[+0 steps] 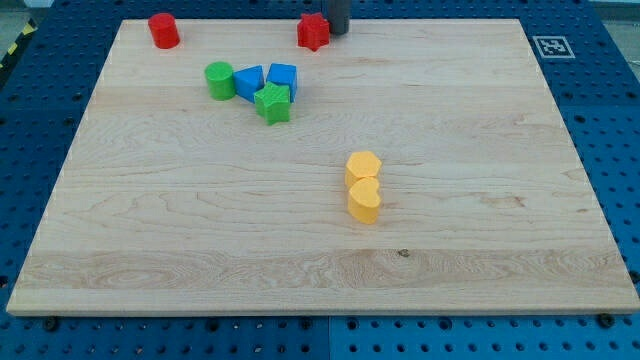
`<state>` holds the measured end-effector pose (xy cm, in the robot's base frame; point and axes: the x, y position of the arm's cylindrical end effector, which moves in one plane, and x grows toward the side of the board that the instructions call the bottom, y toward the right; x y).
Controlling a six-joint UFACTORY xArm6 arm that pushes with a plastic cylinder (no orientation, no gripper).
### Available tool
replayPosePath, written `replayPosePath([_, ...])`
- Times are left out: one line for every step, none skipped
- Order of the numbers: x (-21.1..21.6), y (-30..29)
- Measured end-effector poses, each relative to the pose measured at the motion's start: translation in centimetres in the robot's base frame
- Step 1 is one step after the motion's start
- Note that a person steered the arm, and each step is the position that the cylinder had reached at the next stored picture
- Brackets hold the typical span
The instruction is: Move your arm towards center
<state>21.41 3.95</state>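
Note:
My tip (338, 31) is at the view's top edge of the wooden board (450, 220), touching or just right of a red star-shaped block (313, 32). A red cylinder (164, 30) stands at the top left. Below them is a cluster: a green cylinder (219, 80), a blue triangular block (248, 82), a blue block (283, 78) and a green star-shaped block (272, 103). Near the board's middle, two yellow blocks touch: a hexagonal one (363, 166) above a rounded one (364, 201). The tip is far above the yellow pair.
A black-and-white marker tag (551, 45) sits at the board's top right corner. The board lies on a blue perforated table (610, 120).

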Motion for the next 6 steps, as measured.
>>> replayPosePath([4.1,4.7])
replayPosePath([12.8,7.7])
replayPosePath([15.7,8.1])
replayPosePath([15.7,8.1])
replayPosePath([15.3,6.0])
replayPosePath([13.5,2.1])
